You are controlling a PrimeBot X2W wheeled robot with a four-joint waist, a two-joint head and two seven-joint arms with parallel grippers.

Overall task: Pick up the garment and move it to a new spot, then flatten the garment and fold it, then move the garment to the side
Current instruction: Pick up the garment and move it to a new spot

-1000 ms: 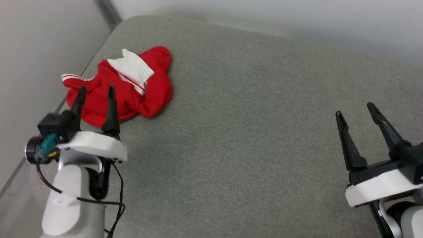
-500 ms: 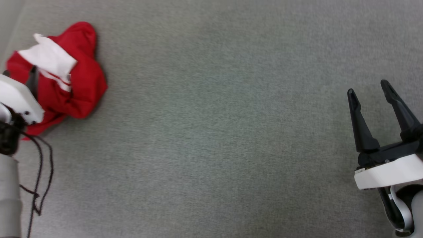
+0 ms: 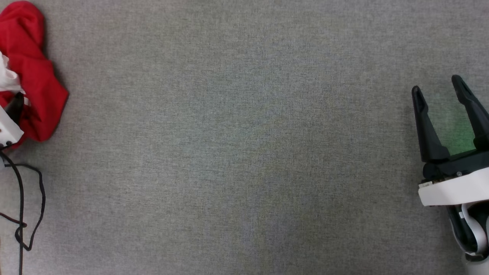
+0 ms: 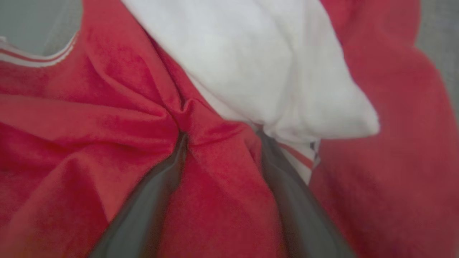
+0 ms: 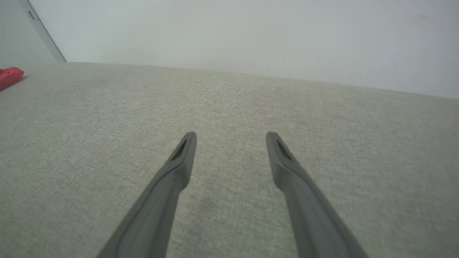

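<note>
Toward the surface's (image 3: pixel 244 152) far left corner, my left claw (image 4: pixel 221 134) is spread wide, its 2 fingers (image 4: pixel 150 200) dug into the crumpled red garment (image 4: pixel 89 118), white sleeve (image 4: pixel 251 64) uppermost. My right claw (image 3: pixel 437 84) hangs open over the grey surface, well apart from it.

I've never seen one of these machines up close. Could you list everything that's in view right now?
garment: one, red with a white sleeve, crumpled at the far left of the padded surface
padded surface: one, grey woven fabric, under everything
wall: one, pale, behind the surface's far edge
cable: one, black, looping at the head view's lower left
left gripper: one, dark fingers, open, tips pressed into the garment's folds
right gripper: one, dark fingers, open, over bare surface at the right
</note>
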